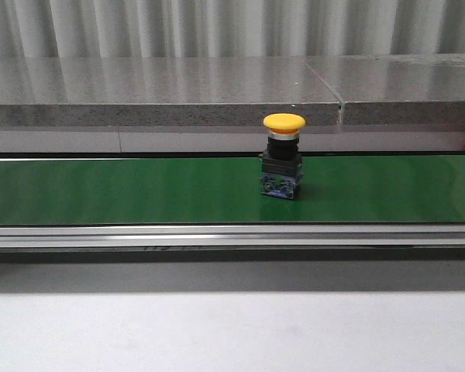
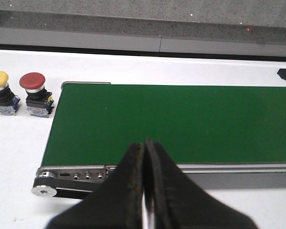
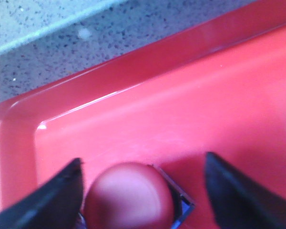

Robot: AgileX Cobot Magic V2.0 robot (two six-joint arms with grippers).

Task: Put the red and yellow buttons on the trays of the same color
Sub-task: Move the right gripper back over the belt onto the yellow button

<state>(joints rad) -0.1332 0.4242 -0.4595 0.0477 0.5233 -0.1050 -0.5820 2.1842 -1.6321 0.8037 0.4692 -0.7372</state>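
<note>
Neither gripper appears from the front, where we see only a yellow mushroom-head push button (image 1: 283,155) standing upright on the green conveyor belt (image 1: 139,190), right of the belt's middle and about midway between its near and far edges. From the left wrist, our left gripper (image 2: 145,183) hangs with its black fingers pressed together on nothing, above the near rail of the belt; off the belt's end, on the white table (image 2: 19,148), a second yellow-capped button (image 2: 1,92) and a red-capped button (image 2: 35,93) stand side by side. From the right wrist, our right gripper (image 3: 143,191) is spread wide just above the glossy red plastic tray (image 3: 157,95), straddling a red-domed button (image 3: 128,198) that seems to sit on the tray floor; we cannot tell if a finger touches it. We judge the risk is on lifting: the button lies closer to one finger, which could drag or tip it.
</note>
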